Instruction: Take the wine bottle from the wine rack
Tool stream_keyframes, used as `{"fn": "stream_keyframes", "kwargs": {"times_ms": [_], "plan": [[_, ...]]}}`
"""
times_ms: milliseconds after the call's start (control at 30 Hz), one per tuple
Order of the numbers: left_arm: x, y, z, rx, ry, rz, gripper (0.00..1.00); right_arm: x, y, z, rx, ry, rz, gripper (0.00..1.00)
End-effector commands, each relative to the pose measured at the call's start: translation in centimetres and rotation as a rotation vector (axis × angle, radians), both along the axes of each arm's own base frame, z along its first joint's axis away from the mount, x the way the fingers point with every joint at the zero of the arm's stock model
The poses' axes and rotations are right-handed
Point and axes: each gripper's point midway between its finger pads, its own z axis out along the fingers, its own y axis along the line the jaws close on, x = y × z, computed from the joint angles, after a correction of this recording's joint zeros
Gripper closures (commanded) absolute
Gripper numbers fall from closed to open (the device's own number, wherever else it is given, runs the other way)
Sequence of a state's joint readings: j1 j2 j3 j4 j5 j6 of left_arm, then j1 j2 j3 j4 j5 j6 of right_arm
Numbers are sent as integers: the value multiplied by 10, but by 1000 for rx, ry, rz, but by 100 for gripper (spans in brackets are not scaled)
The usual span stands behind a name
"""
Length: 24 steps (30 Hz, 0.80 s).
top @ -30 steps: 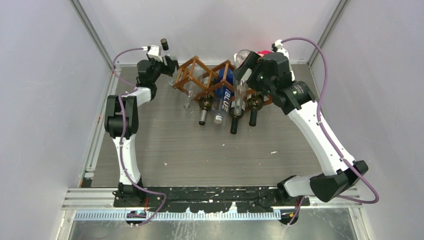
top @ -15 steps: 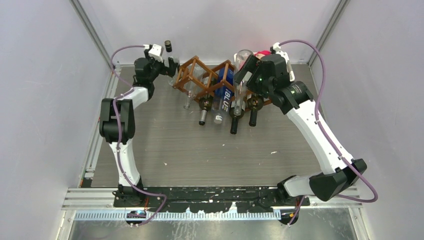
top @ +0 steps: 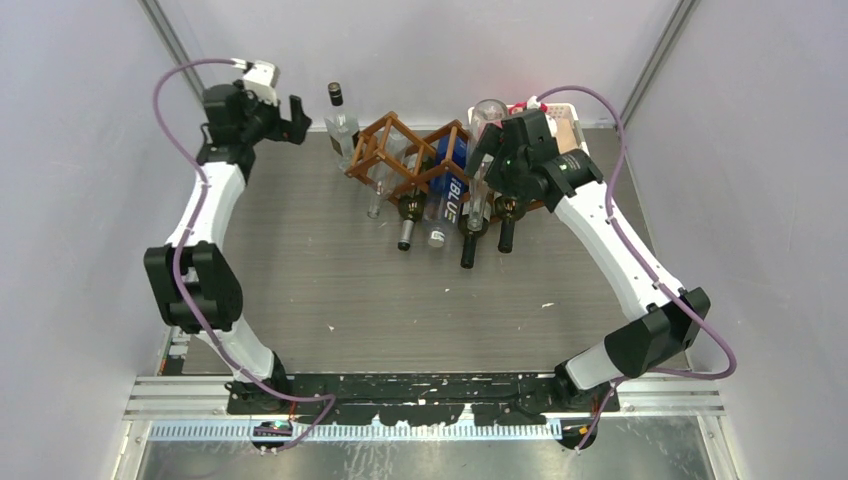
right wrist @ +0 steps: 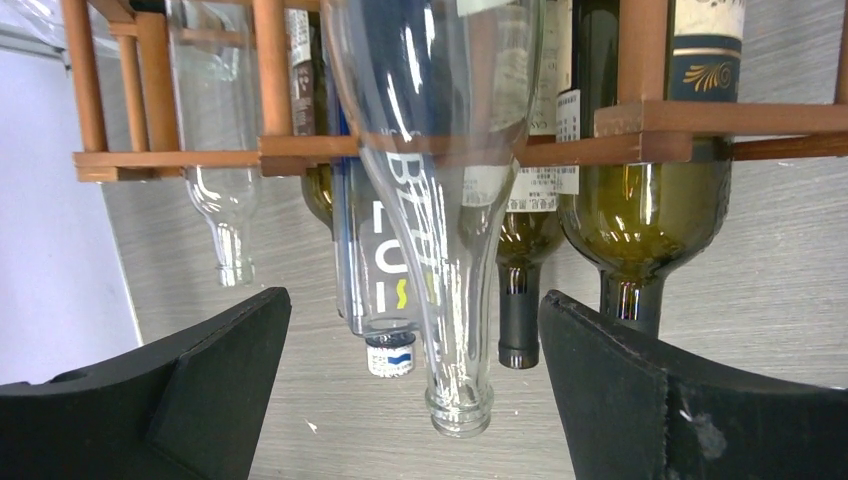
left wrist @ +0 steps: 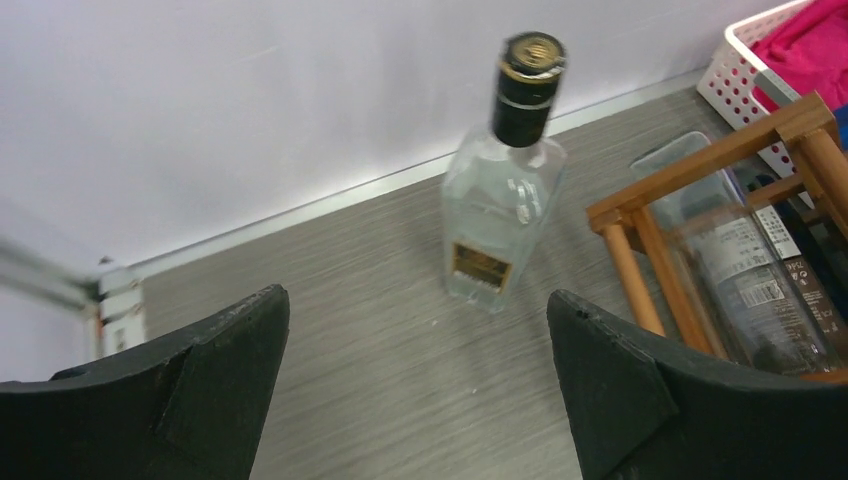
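A grey wood-grain table (top: 400,300) sits between plain pale walls (top: 420,50), with a white basket (left wrist: 745,75) holding pink cloth at the back. The wine bottle (left wrist: 500,210) is clear glass with a black cap and a small dark label. It stands upright on the table, just left of the brown wine rack (left wrist: 700,165) and off it. The left gripper (left wrist: 415,300) hangs back from the bottle, well apart, its fingers spread wide around nothing. The right gripper (right wrist: 412,300) is also spread wide. Its fingers reach toward a long-necked clear bottle (right wrist: 440,200) lying in the rack among green bottles (right wrist: 640,210), without touching the glass.
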<state>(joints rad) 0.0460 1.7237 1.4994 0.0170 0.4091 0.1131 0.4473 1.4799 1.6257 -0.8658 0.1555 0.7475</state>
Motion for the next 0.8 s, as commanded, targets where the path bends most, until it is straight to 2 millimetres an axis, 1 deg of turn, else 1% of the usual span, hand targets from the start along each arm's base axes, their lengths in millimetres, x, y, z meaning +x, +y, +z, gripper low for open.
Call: {"fn": "stream_keyframes", "kwargs": {"times_ms": [0,100,167,333,400,567,767], "plan": [[-40,20,40,10,114,12,0,-6,3,-8,27,16,16,0],[-56,28,53,4,180,15,0,-7,5,-23,35,36,17,0],[-66,30,64,-34,199,6,0,-5,8,-29,40,40,21,3],[-85,30,95,-145,221,-21,0,3,14,-42,33,44,27,10],[-91,27,100,-164,227,-31,0,7,16,-45,30,44,29,13],[-101,20,105,-190,213,-57,0,16,22,-48,44,31,25,21],[-111,14,103,-204,232,-86,0,20,25,-50,65,4,23,31]]}}
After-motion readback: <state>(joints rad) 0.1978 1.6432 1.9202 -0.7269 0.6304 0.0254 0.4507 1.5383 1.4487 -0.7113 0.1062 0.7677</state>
